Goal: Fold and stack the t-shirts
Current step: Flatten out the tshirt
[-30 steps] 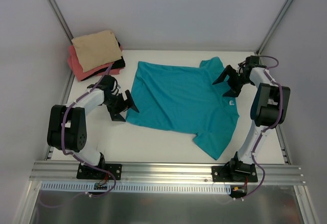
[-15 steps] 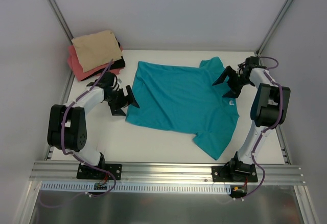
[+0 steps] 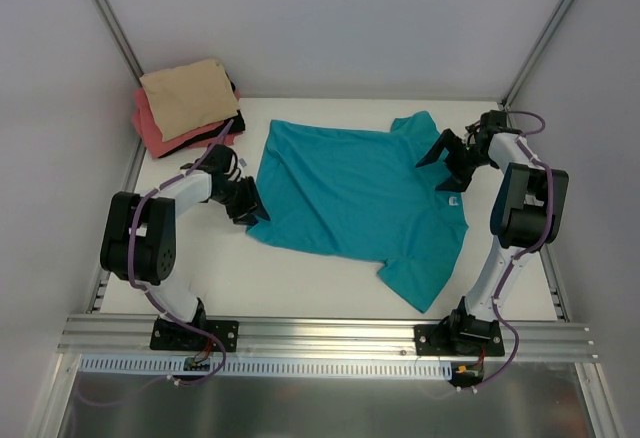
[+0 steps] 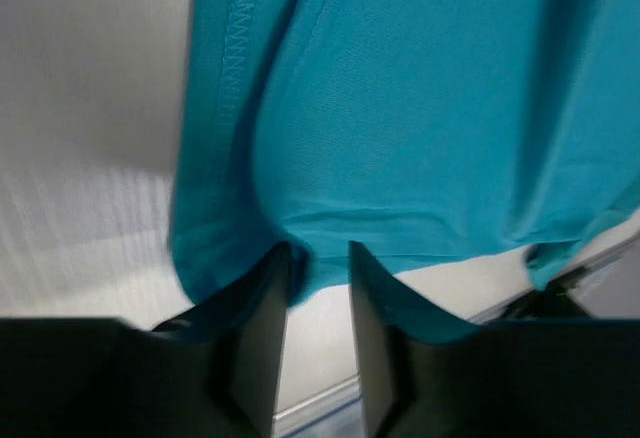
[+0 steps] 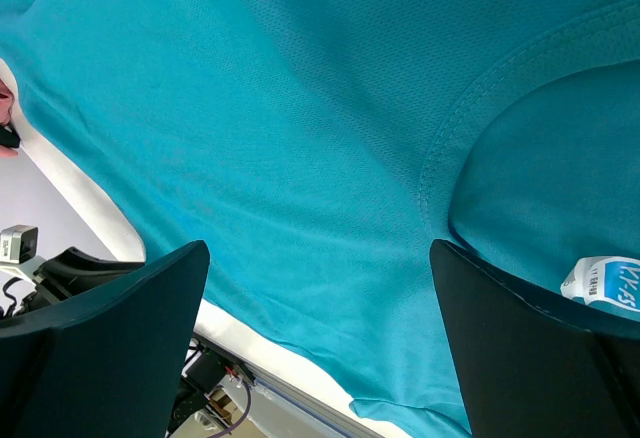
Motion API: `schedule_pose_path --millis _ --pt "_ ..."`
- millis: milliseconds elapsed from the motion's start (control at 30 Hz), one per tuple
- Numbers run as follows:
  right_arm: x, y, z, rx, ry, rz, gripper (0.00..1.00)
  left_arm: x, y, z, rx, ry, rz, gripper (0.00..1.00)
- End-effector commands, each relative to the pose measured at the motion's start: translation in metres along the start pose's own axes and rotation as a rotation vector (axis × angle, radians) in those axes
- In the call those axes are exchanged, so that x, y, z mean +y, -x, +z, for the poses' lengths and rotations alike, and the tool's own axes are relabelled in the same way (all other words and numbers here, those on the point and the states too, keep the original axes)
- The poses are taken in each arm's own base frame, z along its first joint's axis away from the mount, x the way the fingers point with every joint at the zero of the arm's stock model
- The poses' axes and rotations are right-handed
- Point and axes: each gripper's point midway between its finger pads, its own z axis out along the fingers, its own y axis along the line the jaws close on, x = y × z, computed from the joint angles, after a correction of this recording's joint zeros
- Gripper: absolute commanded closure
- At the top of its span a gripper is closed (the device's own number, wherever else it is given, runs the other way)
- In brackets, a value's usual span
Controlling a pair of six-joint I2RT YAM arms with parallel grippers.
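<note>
Hem of teal t-shirt (image 3: 350,193) between narrow left jaws, grip unclear; right jaws wide over collar.

The table (image 3: 300,278) bears teal t-shirt (image 3: 350,193), folded stack (image 3: 185,103).

Top cam: fixed, up high behind the arm bases (image 3: 190,336), looking down and forward, far enough back to take in the whole table (image 3: 300,278) and both arms.

Left wrist cam: sat right behind the left gripper (image 4: 318,258), super close and kinda blurry, pointing out past the fingertips at the hemmed edge of the teal t-shirt (image 4: 420,108).

Right wrist cam: behind the right gripper (image 5: 315,258), also close, aimed down onto the shirt by the collar and white neck label (image 5: 605,283).

Shared with the top view: same shirt, its left edge for one, its collar end for the other. Between the two wrist cams, teal fabric, white table top and the table's metal edge rail in common.
</note>
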Motion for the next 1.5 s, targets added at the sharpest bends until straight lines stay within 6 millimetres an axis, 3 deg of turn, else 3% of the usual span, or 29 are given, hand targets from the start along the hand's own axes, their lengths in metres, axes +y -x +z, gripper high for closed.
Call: schedule_pose_path --millis 0,67,100,900,1467 --pt "0.013 0.007 -0.024 -0.054 0.019 -0.043 0.01 -0.004 -0.004 0.005 0.017 -0.02 0.034 0.75" --pt "0.012 0.008 -0.024 -0.056 0.019 -0.04 0.01 -0.003 -0.006 0.005 0.026 -0.014 0.035 0.97" --pt "0.012 0.008 -0.025 -0.058 0.019 -0.041 0.01 -0.002 -0.007 0.005 0.029 -0.009 0.037 1.0" --pt "0.012 0.009 -0.021 -0.05 0.031 -0.04 0.0 0.002 -0.036 -0.037 0.017 0.049 0.037 1.0" --pt "0.017 0.008 -0.022 -0.046 0.054 -0.037 0.01 0.022 -0.068 -0.046 -0.007 0.082 -0.023 1.0"
